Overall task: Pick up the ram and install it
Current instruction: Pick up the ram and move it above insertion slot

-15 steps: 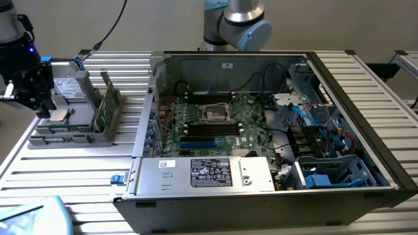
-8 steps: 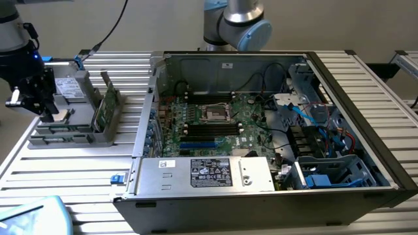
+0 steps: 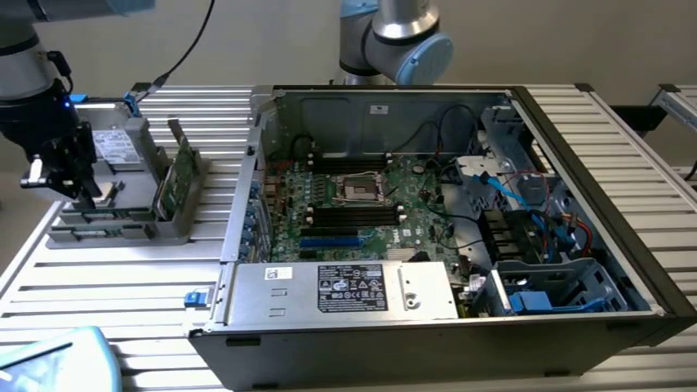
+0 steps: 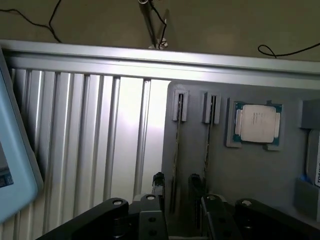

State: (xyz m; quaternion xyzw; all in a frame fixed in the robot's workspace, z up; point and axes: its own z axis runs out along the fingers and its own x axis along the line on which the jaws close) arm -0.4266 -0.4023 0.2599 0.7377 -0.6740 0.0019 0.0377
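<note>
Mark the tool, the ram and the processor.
tool [image 4: 176, 180], wrist view, midway between its tips.
ram [image 4: 175, 145], wrist view, edge of the stick inside the tool's gap.
processor [image 4: 257, 124], wrist view, middle of silver lid.

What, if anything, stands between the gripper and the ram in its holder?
Nothing visible does. In the wrist view the open gripper lines up with the ram, one finger on each side of its thin edge. The neighbouring stick stands apart in its own slot of the grey holder.
</note>
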